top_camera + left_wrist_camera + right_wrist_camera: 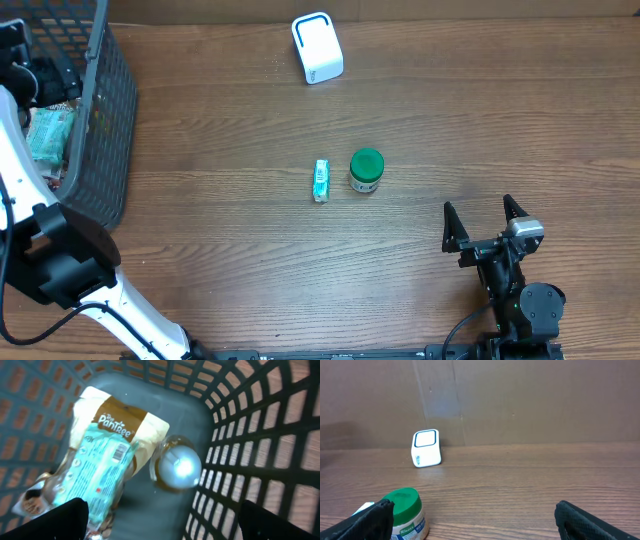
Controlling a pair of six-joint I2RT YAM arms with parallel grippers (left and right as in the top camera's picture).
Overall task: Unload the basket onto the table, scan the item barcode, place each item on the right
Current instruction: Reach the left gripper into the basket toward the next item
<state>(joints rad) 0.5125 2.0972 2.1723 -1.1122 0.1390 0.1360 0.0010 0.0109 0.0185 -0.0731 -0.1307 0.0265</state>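
Note:
My left gripper (160, 522) hangs open inside the dark mesh basket (108, 110), with nothing between its fingers (55, 520). Below it lies a teal, white and brown "Pantree" snack bag (107, 445) with a printed barcode facing up, and beside it a jar with a shiny silver lid (178, 466). The white barcode scanner (317, 48) stands at the table's far edge, and it shows in the right wrist view too, scanner (426, 448). My right gripper (479, 208) rests open and empty at the near right of the table.
A green-lidded Knorr jar (366, 170) and a small teal pack (321, 181) sit mid-table; the jar (405, 512) is just ahead of my right gripper's left finger. The basket's walls (260, 435) close in on my left gripper's right side.

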